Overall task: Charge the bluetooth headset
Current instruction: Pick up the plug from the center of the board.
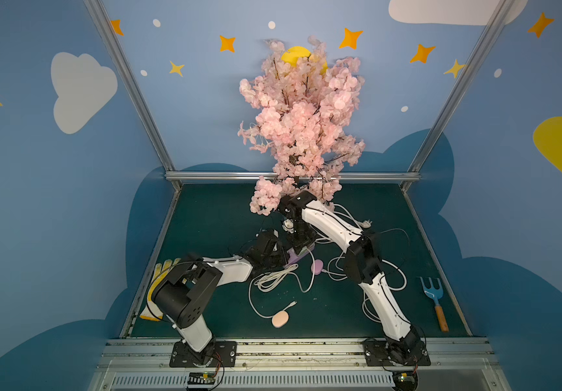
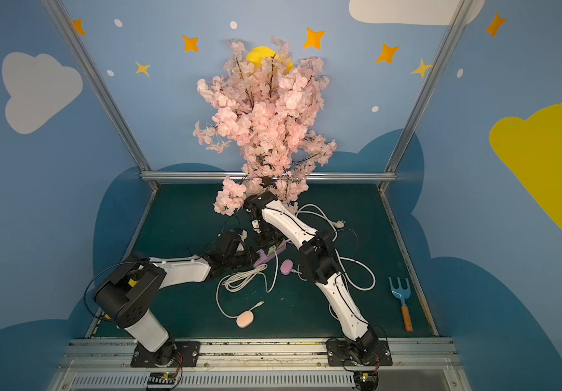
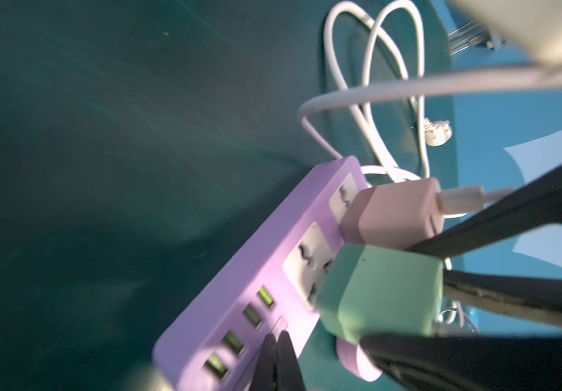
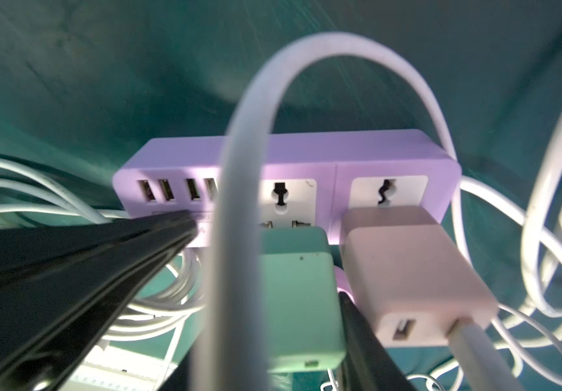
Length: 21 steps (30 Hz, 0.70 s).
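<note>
Closest to the arm bases, the peach headset case (image 1: 280,319) lies on the green table (image 1: 205,220) in both top views. A thin white lead curls round towards it and ends in a plug (image 1: 293,303) lying free just beside the case. Off to the right, a blue garden fork (image 1: 433,298) lies near the table's edge. On the left, a knitted glove (image 1: 163,270) is partly hidden by the left arm.

Further in, 1 loose coil of white cable (image 1: 273,279) sits between the arms, with a 2nd, lilac headset case (image 1: 317,267) near it — another white cable meets its side.

Beyond that is the purple power strip (image 4: 306,149), with 4 USB ports and 2 sockets. The left gripper (image 3: 276,345) has its fingers pressed together, tips down on the strip's face beside the USB ports. The right gripper (image 3: 388,294) is clamped on the green charger (image 4: 293,298), 1 finger on either side. The charger's nose is against the socket next to the USB ports — whether it is fully seated cannot be told. A pink charger (image 4: 408,281) sits in the end socket, just beside the green one, with a white cable leaving its back.

At the far edge stands a pink blossom tree (image 1: 303,128).
</note>
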{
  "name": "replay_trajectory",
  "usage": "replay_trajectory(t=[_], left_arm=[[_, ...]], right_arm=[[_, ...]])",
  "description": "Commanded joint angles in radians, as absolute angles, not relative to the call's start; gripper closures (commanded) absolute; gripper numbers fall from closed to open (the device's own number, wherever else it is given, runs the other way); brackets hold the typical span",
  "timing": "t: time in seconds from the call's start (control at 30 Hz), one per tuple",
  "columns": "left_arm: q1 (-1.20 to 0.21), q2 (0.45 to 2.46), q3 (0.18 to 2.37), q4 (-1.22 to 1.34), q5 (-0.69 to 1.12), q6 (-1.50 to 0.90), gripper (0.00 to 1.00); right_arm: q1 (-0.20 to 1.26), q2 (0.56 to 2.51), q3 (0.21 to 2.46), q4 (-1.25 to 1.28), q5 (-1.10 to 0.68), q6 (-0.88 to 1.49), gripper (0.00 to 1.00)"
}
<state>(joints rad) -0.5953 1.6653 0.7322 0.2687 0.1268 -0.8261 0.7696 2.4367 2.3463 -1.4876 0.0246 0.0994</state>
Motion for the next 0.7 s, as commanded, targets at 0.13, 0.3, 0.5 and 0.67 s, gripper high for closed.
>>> replay_trajectory(t=[0.13, 0.3, 0.5, 0.67], left_arm=[[-0.596, 1.655, 0.751, 0.141, 0.047, -0.766, 0.95], [-0.597, 1.695, 0.771, 0.157, 0.064, -0.773, 0.95], [-0.598, 1.725, 0.788, 0.153, 0.071, -0.773, 0.95], [-0.6, 1.748, 0.8, 0.149, 0.075, -0.773, 0.95]], right_arm=[[0.761, 2.499, 2.306, -1.321, 0.06, 0.125, 1.0], [0.763, 2.528, 2.306, -1.31, 0.063, 0.126, 1.0], [0.767, 2.547, 2.304, -1.264, 0.066, 0.137, 0.93], [0.771, 2.564, 2.3, -1.243, 0.06, 0.143, 0.88]])
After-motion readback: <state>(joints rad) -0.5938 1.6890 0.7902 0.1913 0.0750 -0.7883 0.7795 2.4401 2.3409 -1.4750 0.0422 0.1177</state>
